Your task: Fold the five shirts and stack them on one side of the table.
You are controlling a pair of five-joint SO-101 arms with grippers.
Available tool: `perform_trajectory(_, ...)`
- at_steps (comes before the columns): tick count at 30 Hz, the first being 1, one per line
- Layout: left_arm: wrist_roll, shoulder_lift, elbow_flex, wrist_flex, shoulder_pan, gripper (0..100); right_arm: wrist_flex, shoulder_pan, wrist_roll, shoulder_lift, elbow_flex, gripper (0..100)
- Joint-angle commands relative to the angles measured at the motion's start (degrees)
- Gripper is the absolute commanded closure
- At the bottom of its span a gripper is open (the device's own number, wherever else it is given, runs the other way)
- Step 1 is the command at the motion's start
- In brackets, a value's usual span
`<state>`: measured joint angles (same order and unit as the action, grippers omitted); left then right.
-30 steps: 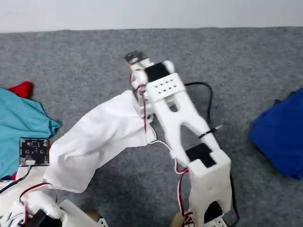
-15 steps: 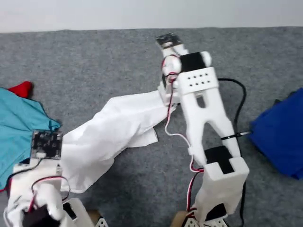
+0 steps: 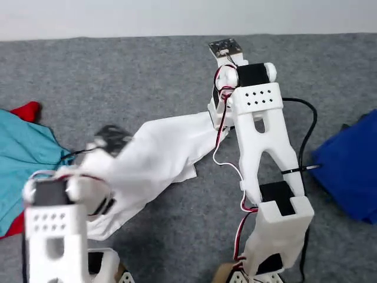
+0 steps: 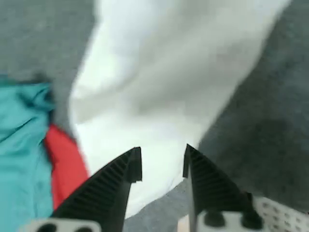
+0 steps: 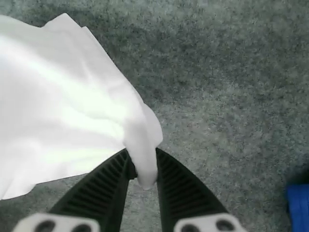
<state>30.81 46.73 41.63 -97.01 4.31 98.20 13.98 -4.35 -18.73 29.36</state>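
Note:
A white shirt [image 3: 153, 153] lies stretched across the grey table, running from the near left toward the middle. My right gripper [image 3: 215, 115] is shut on its far right corner; in the right wrist view a fold of the white shirt [image 5: 63, 111] is pinched between the fingers of that gripper [image 5: 142, 169]. My left gripper [image 3: 105, 203] hangs over the shirt's near left end. In the left wrist view this gripper [image 4: 161, 162] stands open above the white shirt [image 4: 169, 72], with nothing between its fingers.
A teal shirt [image 3: 23, 153] [image 4: 19, 145] lies at the left edge with a red shirt [image 3: 26, 110] [image 4: 65, 164] showing from under it. A blue shirt [image 3: 350, 168] [image 5: 299, 203] lies at the right edge. Bare grey table [image 3: 118, 71] lies at the back.
My right gripper has carried the shirt's corner toward the back right, pulling the cloth out longer. My left arm has moved from the near left corner and swung over the shirt's near end.

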Motion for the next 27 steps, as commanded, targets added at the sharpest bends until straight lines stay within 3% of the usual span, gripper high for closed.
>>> perform_trajectory(1, -0.09, -4.04, -3.12, -0.97, -6.51, 85, 1.89, -0.13, -0.26, 3.74, 2.73, 98.9)
perform_trajectory(5, 3.08, -7.56, -3.21, -0.97, -9.85, 82, 3.12, -0.13, -0.26, 3.74, 2.73, 98.9)
perform_trajectory(10, 7.56, -16.26, -2.33, 1.05, -9.32, 80, 2.86, -0.22, -0.18, 3.65, 2.73, 98.9)
perform_trajectory(16, 10.37, -32.44, -3.91, 12.22, -1.49, 80, 2.95, -0.31, -0.18, 3.82, 2.73, 98.9)
perform_trajectory(21, 11.87, -43.34, -18.24, 15.82, 4.75, 80, 3.12, -1.89, -0.18, 4.00, 2.73, 98.9)
perform_trajectory(27, 11.78, -52.92, -41.63, 15.38, 5.01, 80, 3.12, -3.38, -0.18, 3.82, 2.73, 98.9)
